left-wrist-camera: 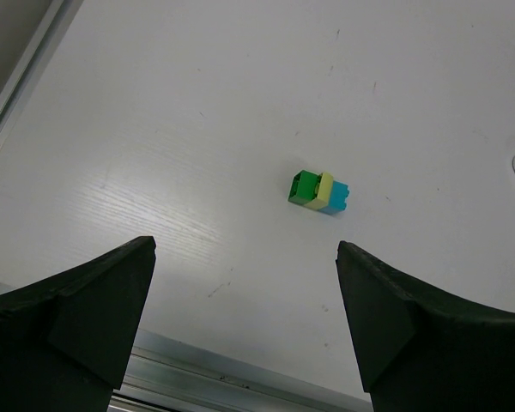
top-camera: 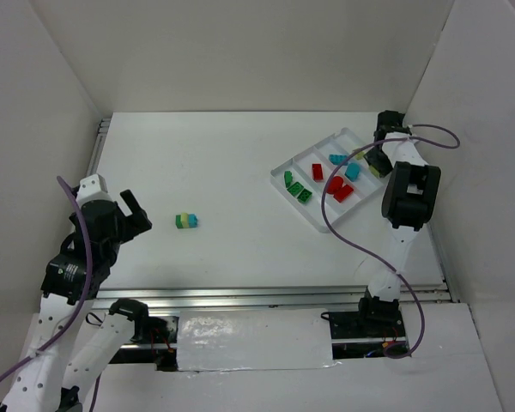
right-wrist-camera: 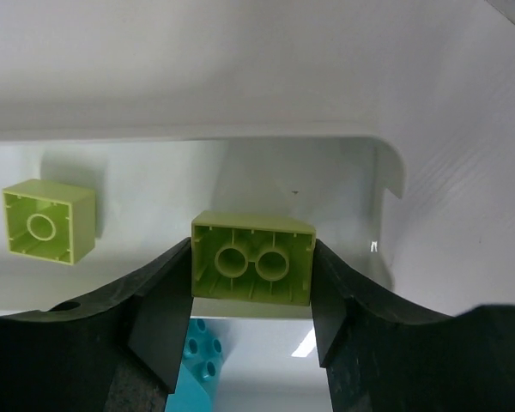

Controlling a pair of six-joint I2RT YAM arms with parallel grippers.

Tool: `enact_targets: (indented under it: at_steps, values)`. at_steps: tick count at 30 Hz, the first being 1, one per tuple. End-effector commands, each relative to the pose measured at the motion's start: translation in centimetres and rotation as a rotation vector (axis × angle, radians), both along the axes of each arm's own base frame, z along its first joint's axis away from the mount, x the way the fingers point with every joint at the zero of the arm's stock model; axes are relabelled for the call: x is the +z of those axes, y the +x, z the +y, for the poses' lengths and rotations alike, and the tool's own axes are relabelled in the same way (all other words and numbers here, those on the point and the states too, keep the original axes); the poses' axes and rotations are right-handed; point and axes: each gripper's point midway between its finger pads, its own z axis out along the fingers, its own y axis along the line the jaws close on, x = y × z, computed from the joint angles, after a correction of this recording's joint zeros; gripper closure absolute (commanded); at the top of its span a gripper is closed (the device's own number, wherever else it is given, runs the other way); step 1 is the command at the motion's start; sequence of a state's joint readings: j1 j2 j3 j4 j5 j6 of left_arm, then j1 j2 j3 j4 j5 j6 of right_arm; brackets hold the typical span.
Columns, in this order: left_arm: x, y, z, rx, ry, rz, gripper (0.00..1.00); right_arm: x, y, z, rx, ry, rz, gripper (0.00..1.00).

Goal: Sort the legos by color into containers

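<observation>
No text, label, brand, number or sign can be read on any surface in the three views.

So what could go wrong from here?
The right pincer grips a lime brick close to a cyan brick in the tray; released off-target, it might land with the wrong colour. The stack on the table joins green, lime and cyan bricks, so the open left pincer may struggle to split it alone.
</observation>
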State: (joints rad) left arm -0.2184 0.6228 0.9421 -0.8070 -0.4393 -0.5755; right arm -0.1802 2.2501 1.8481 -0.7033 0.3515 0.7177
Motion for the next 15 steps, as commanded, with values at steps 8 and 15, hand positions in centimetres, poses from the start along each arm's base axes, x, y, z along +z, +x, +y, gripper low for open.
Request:
enact_targets:
  at_steps: [8, 15]
  values:
    - [0.7, 1.3, -1.0, -0.057, 0.000, -0.007, 0.00, 10.6, 2.3, 0.4, 0.013, -0.014, -0.247, 0.00]
    - [-2.8, 3.9, -4.0, -0.115, -0.108, 0.135, 0.01, 17.1, 0.8, 7.9, 0.247, -0.009, -0.355, 0.00]
